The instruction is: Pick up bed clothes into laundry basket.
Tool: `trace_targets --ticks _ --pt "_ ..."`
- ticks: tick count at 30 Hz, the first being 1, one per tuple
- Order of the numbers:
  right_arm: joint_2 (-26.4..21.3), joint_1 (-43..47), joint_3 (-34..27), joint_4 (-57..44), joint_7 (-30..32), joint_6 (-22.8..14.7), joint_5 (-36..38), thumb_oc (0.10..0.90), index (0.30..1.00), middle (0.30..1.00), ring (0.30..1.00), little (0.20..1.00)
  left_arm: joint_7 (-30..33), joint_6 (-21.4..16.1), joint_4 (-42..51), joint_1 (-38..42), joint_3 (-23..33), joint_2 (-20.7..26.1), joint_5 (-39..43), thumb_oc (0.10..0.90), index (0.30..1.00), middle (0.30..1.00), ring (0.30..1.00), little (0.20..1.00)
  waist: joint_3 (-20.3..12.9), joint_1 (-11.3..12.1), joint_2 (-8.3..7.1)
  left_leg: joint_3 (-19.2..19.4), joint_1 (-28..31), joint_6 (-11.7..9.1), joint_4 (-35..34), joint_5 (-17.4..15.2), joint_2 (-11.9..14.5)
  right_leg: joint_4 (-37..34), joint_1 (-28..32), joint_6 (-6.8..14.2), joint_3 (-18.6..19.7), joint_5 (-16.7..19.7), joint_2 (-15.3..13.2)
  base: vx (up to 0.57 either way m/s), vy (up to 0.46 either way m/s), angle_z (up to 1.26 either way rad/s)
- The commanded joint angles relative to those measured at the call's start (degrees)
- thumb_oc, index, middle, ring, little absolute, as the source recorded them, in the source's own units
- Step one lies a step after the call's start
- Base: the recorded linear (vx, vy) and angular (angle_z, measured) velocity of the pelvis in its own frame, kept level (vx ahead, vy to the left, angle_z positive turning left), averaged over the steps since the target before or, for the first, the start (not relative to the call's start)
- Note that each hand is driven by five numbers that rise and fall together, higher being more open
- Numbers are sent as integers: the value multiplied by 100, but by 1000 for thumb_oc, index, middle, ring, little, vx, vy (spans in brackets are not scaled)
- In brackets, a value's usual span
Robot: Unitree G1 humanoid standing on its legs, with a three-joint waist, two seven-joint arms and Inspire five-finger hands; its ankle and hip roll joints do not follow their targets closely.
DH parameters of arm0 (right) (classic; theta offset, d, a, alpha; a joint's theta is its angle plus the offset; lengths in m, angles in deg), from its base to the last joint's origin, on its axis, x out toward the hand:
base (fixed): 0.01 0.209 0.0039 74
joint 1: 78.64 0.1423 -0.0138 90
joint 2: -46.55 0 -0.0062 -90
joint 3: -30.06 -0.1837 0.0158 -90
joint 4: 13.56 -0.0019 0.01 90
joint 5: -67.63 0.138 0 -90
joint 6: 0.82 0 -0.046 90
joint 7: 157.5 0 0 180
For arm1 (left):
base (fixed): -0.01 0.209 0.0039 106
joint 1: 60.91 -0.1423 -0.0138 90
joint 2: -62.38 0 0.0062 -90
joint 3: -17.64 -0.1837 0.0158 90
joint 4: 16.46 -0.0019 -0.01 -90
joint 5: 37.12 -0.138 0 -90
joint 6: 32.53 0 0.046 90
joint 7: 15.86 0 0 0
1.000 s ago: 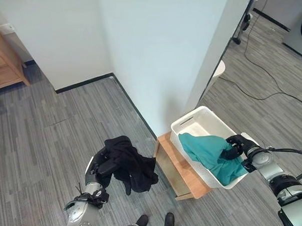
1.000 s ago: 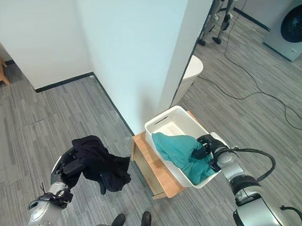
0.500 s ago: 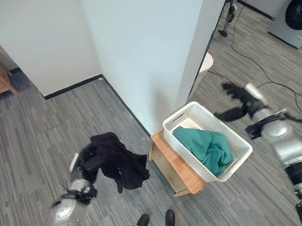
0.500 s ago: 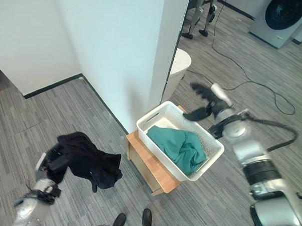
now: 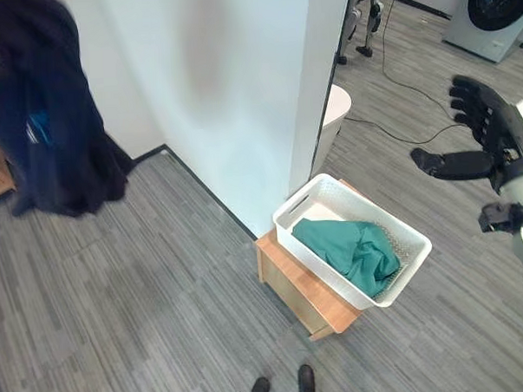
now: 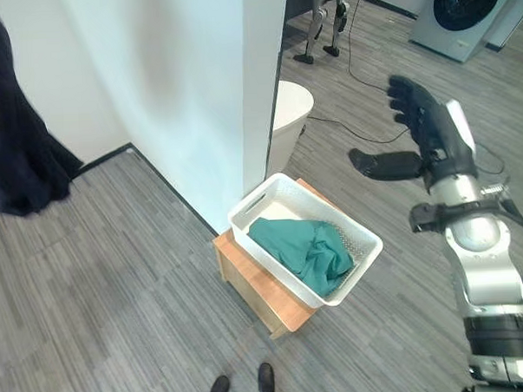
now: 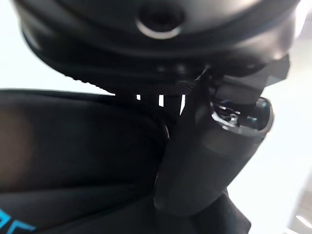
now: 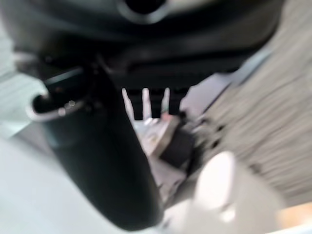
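Fingers of the right hand [image 5: 488,125] spread straight and apart in the left eye view, thumb jutting sideways, raised well above and beyond the white laundry basket [image 5: 354,240]; half a second ago it hung lower, near the basket's far rim. The basket sits on a low wooden stand [image 5: 293,281] with a teal garment [image 5: 351,248] lying inside. The black garment [image 5: 54,127] now hangs high at the upper left, where before it was low over the floor.

In the right eye view, that garment [image 6: 12,146] dangles at the left edge.

The left wrist view shows the left hand [image 7: 209,165], thumb pressed against black cloth; I cannot tell how the fingers stand.

The right wrist view shows the thumb held free.
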Motion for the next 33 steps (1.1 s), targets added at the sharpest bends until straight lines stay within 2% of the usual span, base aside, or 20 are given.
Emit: trace_targets --ticks 1,2,5,6,7,8,9,13,17,22,24,25,33 --pt "-578 -318 -541 -192 338 -468 59 800 900 900 900 900 146 -898 -194 2130 -1207 477 267 400 300 300 300 300 -1063 -474 426 230 -154 -253 -165 145 127 180 134 403 79 -642 -77 1 -28 -7" --pt "-495 -449 -553 -61 335 -440 64 800 900 900 900 900 169 -909 -304 2849 -1793 498 243 400 300 300 300 300 -1092 -487 500 241 -141 -252 -166 142 129 173 145 410 91 -644 -74 5 -24 -9" --pt "-267 -765 -628 227 359 -391 109 800 900 900 900 900 199 -943 -819 5169 -3792 312 293 400 300 300 300 300 -1184 -452 553 263 -116 -253 -170 124 143 132 180 430 108 -637 -67 11 -24 -16" --pt "-198 -881 -726 237 408 -382 153 800 900 900 900 900 225 -943 -963 5726 -4220 243 298 400 300 300 300 300 -1217 -476 591 279 -117 -257 -170 135 152 132 177 446 118 -623 -69 23 -23 -26" --pt "-83 -910 -772 224 406 -378 153 800 900 900 900 900 215 -952 -1076 6271 -4761 157 344 400 300 300 300 300 -1209 -444 480 288 -106 -254 -170 113 157 123 189 441 125 -634 -64 31 -25 -32" --pt "-31 -1060 -937 296 480 -426 199 800 900 900 900 900 197 -951 -1364 6924 -5243 -32 423 400 300 300 300 300 -1246 -487 531 323 -84 -251 -170 102 171 123 206 454 153 -640 -60 28 -15 -40" --pt "57 -1057 -955 289 477 -427 201 800 900 900 900 900 178 -961 -1455 7299 -5610 -100 472 400 300 300 300 300 -1228 -478 446 332 -84 -251 -170 99 174 123 202 453 161 -638 -56 26 -20 -26" --pt "227 -1254 -1119 317 568 -520 278 800 900 900 900 900 117 -873 -2330 8740 -6767 -683 504 400 300 300 300 300 -1278 -623 511 435 -36 -252 -170 64 202 98 230 490 248 -635 -54 20 -10 -7" --pt "406 -1377 -1132 209 553 -571 278 800 900 900 900 900 14 -789 -2749 9130 -7096 -910 566 400 300 300 300 300 -1263 -748 525 551 -2 -240 -170 30 238 113 219 511 369 -626 -33 8 0 -2" --pt "720 -1604 -1192 30 523 -587 249 800 900 900 900 900 -102 -682 -3137 8984 -6935 -1113 613 400 300 300 300 300 -1234 -928 544 727 73 -208 -170 -69 293 116 213 528 569 -629 0 42 2 -30" --pt "873 -1663 -1178 -57 504 -603 300 800 900 900 900 900 -135 -652 -3166 8741 -6733 -1165 634 400 300 300 300 300 -1209 -984 534 797 85 -199 -170 -95 312 139 186 531 647 -620 13 30 1 -24" --pt "1100 -1718 -1087 -136 456 -627 374 800 900 900 900 900 -153 -624 -3119 8453 -6531 -1197 606 400 300 300 300 300 -1175 -1042 519 841 97 -194 -170 -119 333 150 169 535 697 -618 25 17 2 -30" --pt "1660 -1802 -672 -465 333 -643 434 800 900 900 900 900 -222 -550 -2823 7280 -5849 -1569 310 400 300 300 300 300 -1069 -1106 456 852 74 -159 -170 -153 341 107 159 540 752 -614 22 18 3 -13"
